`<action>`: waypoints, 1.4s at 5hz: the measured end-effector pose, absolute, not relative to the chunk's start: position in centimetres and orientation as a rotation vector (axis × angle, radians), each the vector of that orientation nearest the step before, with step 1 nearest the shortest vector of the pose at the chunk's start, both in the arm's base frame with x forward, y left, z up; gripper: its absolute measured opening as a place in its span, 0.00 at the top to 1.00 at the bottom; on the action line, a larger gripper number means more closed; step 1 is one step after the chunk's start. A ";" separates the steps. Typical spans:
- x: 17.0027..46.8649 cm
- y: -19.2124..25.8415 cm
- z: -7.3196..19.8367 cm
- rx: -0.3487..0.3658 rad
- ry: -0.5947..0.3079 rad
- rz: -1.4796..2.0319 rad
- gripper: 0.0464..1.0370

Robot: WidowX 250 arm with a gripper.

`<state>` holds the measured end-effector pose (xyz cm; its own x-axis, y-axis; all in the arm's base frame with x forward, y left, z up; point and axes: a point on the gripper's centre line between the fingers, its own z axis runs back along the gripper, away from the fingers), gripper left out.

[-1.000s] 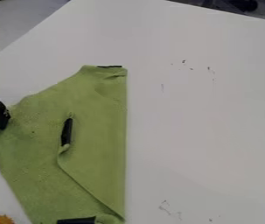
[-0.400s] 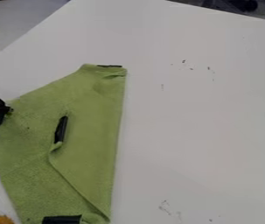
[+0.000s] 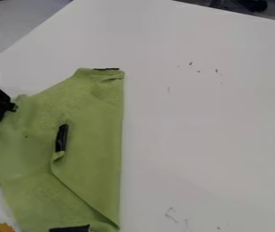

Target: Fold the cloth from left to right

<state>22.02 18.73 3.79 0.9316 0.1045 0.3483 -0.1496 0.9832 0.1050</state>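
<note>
At the left edge of the camera view is my black gripper [image 3: 1,116], shut on the upper left edge of the green cloth [image 3: 94,149]. The cloth covers the left part of the white surface, with its right side forming a long, nearly straight edge. A slanting fold line runs from near its middle down to the lower right corner. Dark patches lie at the cloth's top, middle and bottom. The pinched part of the edge is hidden behind the gripper.
The white table [image 3: 206,136] carries small dark marks at the upper right and near the bottom. An orange object [image 3: 2,227] lies at the bottom left corner. Dark items stand beyond the table's top right edge.
My gripper has moved slightly up. The cloth has shifted left, its top and right edge included, and its upper left edge now bunches beside the gripper.
</note>
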 end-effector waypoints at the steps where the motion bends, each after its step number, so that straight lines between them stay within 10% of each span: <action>1: 23.5 15.3 6.0 0.188 -0.352 0.113 0.99; 4: 25.3 6.4 3.8 0.153 -0.324 0.098 0.96; 7: 26.8 3.6 2.0 -0.092 -0.240 0.089 0.22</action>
